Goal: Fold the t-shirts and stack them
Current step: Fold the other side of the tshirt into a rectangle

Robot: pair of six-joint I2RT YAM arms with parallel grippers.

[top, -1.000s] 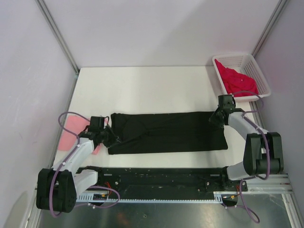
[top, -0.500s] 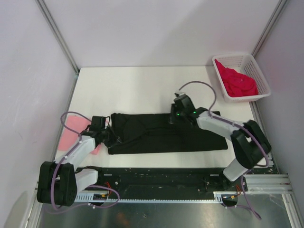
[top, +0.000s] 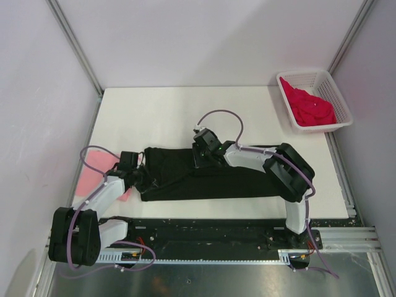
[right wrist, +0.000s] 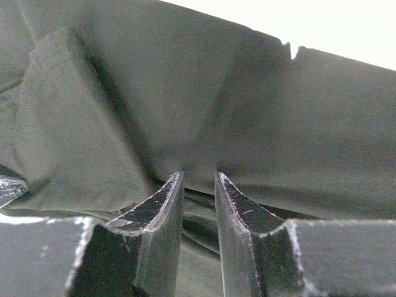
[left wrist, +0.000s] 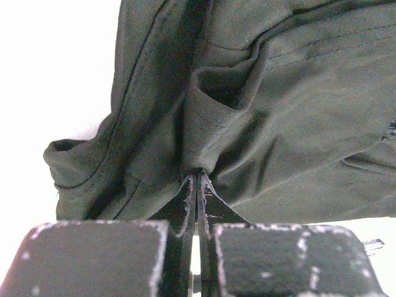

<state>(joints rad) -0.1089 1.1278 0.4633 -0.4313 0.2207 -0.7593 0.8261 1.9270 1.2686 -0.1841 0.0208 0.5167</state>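
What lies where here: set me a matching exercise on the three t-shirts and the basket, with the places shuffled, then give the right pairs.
Things:
1. black t-shirt
2. red t-shirt
3. pink t-shirt
4. white basket

Places:
A. at the left edge of the table
B. at the table's far right corner
C. stretched across the middle of the table
D. heaped inside the basket

Pairs: 1-C, 2-D, 3-A, 4-B.
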